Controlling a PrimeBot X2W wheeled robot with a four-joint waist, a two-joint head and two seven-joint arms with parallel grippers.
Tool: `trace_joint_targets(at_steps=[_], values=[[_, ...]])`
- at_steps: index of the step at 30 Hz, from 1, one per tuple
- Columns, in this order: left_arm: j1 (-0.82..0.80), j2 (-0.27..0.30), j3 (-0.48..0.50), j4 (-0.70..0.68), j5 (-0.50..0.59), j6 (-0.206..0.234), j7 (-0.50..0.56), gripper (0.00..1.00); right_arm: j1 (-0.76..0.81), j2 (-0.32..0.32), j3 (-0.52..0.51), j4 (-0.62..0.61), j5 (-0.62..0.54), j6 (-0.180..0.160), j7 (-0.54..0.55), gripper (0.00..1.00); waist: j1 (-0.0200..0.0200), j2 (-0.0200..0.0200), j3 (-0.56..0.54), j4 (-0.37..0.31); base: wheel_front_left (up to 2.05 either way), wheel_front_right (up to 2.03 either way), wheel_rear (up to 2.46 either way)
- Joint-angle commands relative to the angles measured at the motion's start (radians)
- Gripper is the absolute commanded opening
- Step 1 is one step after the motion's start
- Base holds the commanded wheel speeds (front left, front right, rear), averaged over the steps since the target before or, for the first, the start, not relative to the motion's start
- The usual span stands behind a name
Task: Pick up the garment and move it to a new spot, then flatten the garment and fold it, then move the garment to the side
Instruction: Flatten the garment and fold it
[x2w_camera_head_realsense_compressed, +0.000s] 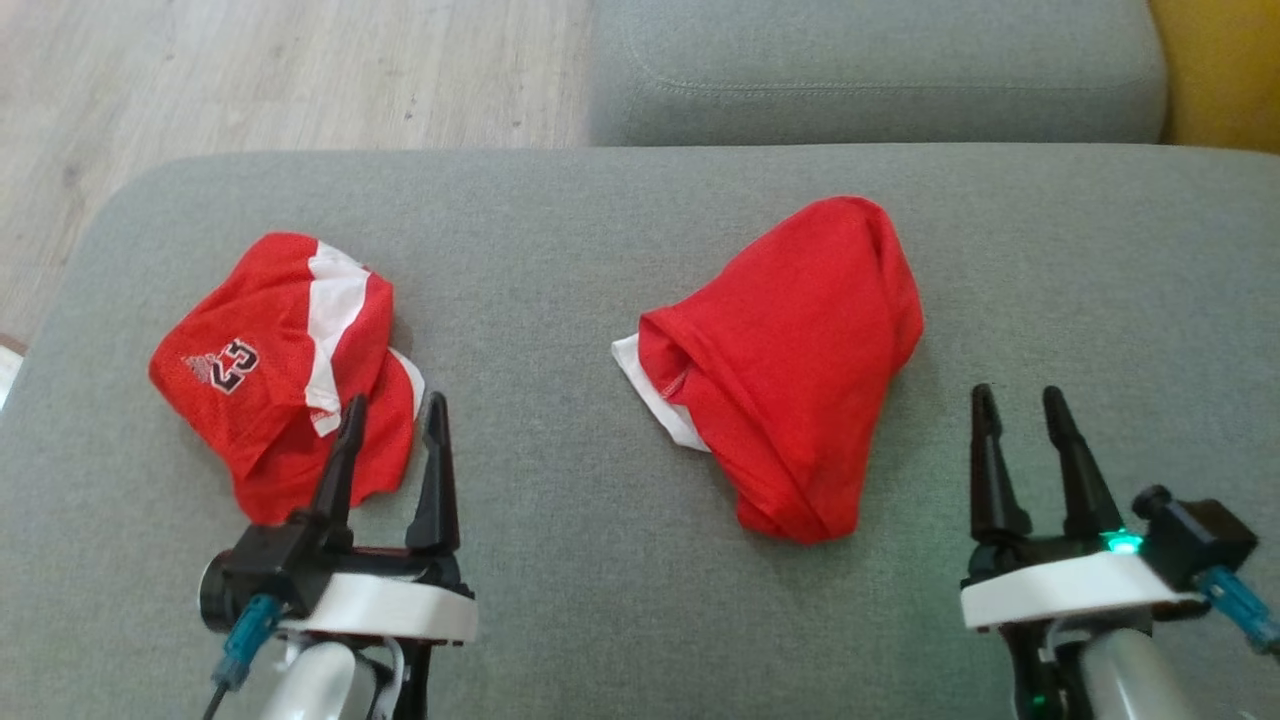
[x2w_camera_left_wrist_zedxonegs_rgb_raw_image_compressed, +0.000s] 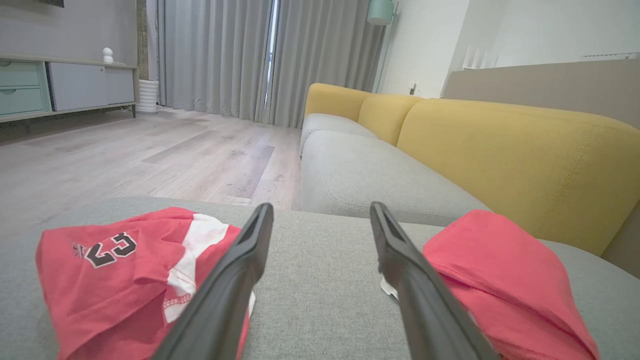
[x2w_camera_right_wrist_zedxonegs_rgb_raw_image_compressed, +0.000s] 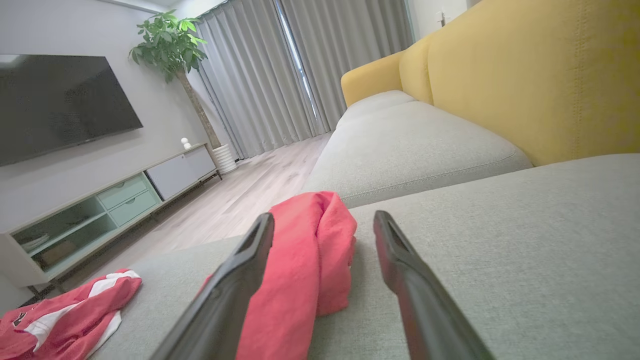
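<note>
Hovering low at the left, the left claw (x2w_camera_head_realsense_compressed: 396, 402) has both dark fingers spread wide with nothing between them. Its left finger crosses the near edge of the numbered garment (x2w_camera_head_realsense_compressed: 270, 370), a red piece with white stripes bunched up just ahead and to the left of it on the grey sofa cushion (x2w_camera_head_realsense_compressed: 560, 250). I can't tell whether that finger touches the cloth.

Moving across, the plain red garment (x2w_camera_head_realsense_compressed: 790, 370) lies in a rumpled heap, a white edge poking out on its left side. It sits ahead and well to the right of the left claw, and ahead and just left of the right claw (x2w_camera_head_realsense_compressed: 1019, 395). That looks like the piece to work on.

Over on the right, the right claw is also spread wide and empty above bare cushion.

Now the dangers. If the left claw swings right without lifting, that finger could catch the numbered garment and drag it along. The two reds are easy to mix up. The heap is layered, so a shallow pinch may take one ply and leave it twisted. A deep pinch may bite the soft upholstery.
</note>
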Motion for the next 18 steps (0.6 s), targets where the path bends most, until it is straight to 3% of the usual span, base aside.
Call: trace_joint_targets(at_steps=[1,9,18], values=[[-0.043,-0.001,0.045,-0.035,0.014,-0.009,-0.009,1.0,-0.031,-0.005,0.035,-0.03,-0.017,-0.001,-0.011,1.0,0.0002,-0.0001,0.008,0.008,0.0,0.0,0.0],[-0.059,-0.047,0.058,-0.007,0.056,-0.058,-0.009,1.0,-0.131,-0.005,0.167,0.052,-0.141,-0.001,0.004,1.0,0.0002,-0.0001,0.061,0.06,0.0,0.0,0.0],[-0.091,-0.094,0.063,0.031,0.074,-0.109,-0.009,1.0,-0.309,-0.005,0.283,0.283,-0.359,-0.001,0.134,1.0,0.0002,-0.0001,0.114,0.142,0.0,0.0,0.0]])
